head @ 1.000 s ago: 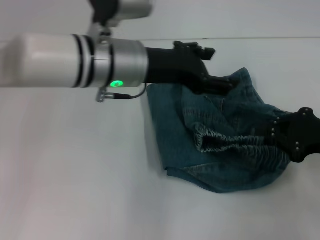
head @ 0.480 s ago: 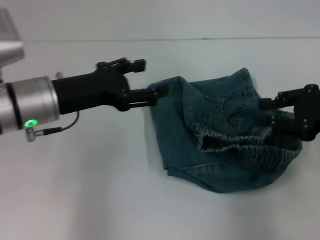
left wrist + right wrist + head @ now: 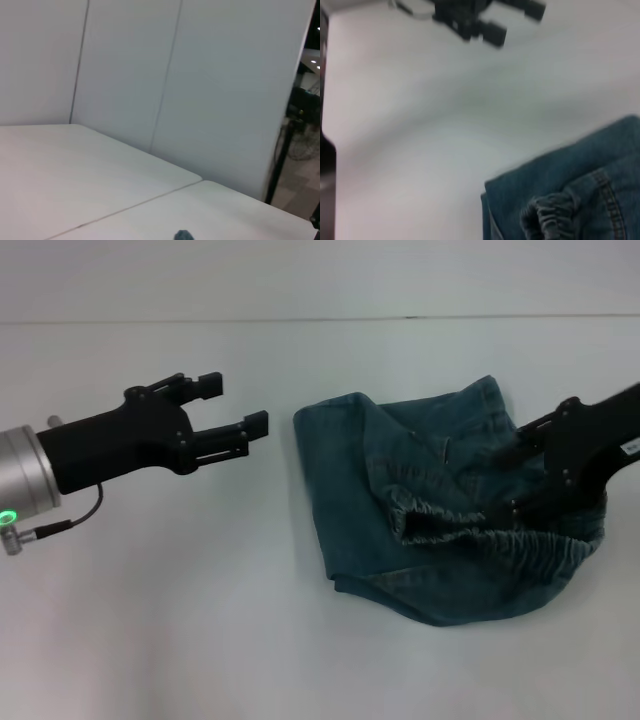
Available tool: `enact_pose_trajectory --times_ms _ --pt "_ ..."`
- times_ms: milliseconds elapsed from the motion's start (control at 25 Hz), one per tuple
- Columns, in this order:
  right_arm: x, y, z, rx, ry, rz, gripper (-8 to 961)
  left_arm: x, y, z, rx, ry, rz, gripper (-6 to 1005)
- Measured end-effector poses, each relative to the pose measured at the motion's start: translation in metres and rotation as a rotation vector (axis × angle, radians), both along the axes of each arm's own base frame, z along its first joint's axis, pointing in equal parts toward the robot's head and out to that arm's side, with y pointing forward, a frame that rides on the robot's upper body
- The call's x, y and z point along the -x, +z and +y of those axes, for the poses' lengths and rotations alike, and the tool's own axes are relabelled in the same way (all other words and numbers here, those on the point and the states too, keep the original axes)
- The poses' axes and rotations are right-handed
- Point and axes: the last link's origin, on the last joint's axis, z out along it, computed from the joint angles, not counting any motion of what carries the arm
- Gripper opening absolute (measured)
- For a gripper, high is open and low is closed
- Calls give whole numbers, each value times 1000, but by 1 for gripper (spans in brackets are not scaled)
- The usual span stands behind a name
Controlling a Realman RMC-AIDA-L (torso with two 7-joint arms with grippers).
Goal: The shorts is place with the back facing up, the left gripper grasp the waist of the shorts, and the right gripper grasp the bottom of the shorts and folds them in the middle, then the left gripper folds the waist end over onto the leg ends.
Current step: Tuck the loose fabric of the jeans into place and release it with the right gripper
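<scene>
Two tools show in the head view. The left tool (image 3: 232, 408), fingers spread and holding nothing, hovers at left-centre, apart from the shorts (image 3: 440, 510). Those lie bunched right of centre on the white bench (image 3: 180, 600), the waist (image 3: 470, 530) ruffled. The right tool (image 3: 520, 480) sits over their right edge; whether it grips, I cannot tell.

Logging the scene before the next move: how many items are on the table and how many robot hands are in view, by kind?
Denim shorts: 1, lying crumpled on the white table
Robot hands: 2, the left hand open, off the cloth; the right hand over the shorts
Total: 3
</scene>
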Motion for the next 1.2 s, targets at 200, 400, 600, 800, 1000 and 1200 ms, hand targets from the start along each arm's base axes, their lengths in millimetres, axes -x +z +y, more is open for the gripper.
enact_pose_trajectory --times_ms 200,400,600,800,1000,1200 --pt "23 -16 8 61 29 -195 704 9 2 -1 -15 30 -6 885" --pt "39 -33 5 117 60 -292 724 16 4 -1 -30 54 -13 873" --pt "45 -55 9 80 93 -384 723 22 4 -4 -39 65 -18 872" --pt "49 -70 9 61 127 -430 724 25 5 -6 -46 75 -24 871" --pt "52 -85 7 49 159 -506 724 28 6 -7 -53 85 -27 870" --pt "54 -96 7 23 188 -543 718 30 7 -8 -62 85 -26 869"
